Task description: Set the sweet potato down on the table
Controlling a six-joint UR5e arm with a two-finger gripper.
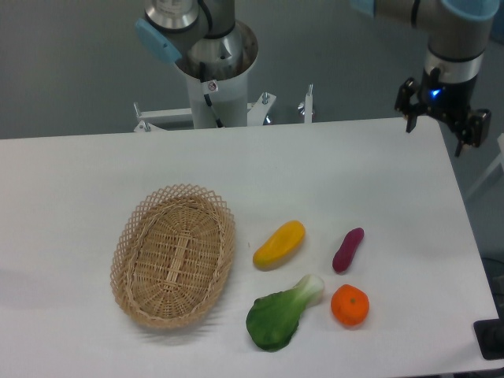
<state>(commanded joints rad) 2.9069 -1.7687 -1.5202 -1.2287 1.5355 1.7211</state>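
The sweet potato (348,250) is seen lying flat on the white worktop (94,173), right of the yellow fruit (279,244) and just far of the orange (350,305), outside the empty basket (174,256) at left; placement is judged done. A bok choy (279,315) lies near the front. The tool (438,130) is moving high at the far right edge, well apart from everything; fingers are spread fairly wide, nothing held or touched.
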